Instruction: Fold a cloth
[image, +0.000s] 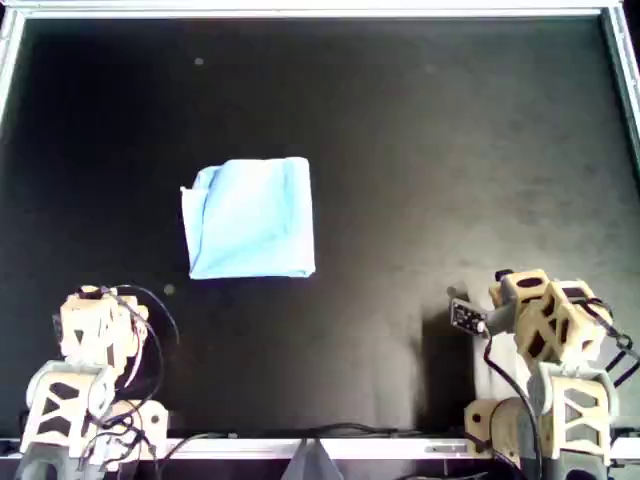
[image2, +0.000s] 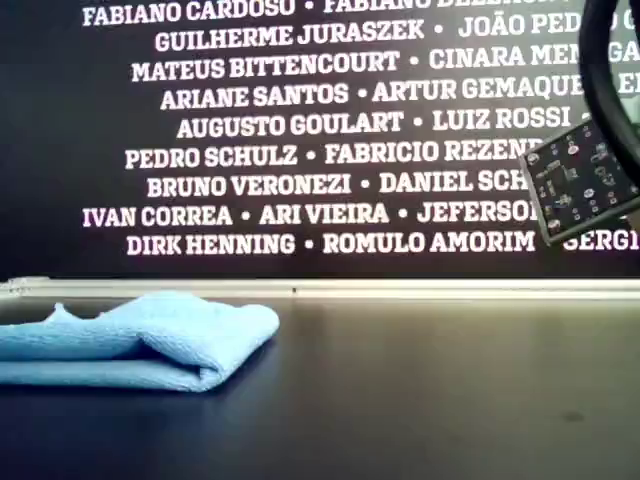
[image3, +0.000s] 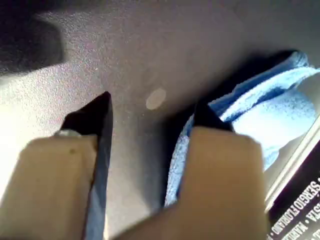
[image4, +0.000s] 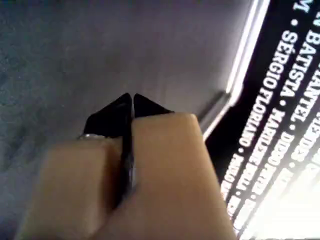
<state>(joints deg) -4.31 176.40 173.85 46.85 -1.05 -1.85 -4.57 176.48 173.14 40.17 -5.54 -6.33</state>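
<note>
Lying folded on the black table (image: 420, 150), left of centre in the overhead view, the cloth (image: 250, 217) looks done, so both arms need only stay parked clear of it. The left gripper (image3: 150, 112) stands wide and empty (cloth just beyond it); the right gripper (image4: 132, 100) is pinched closed on nothing.

Exterior view: cloth (image2: 140, 340) cut off at left edge; circuit board (image2: 580, 185) cut off at right edge. Left wrist view: left hand (image3: 150, 115) hides part of cloth
</note>
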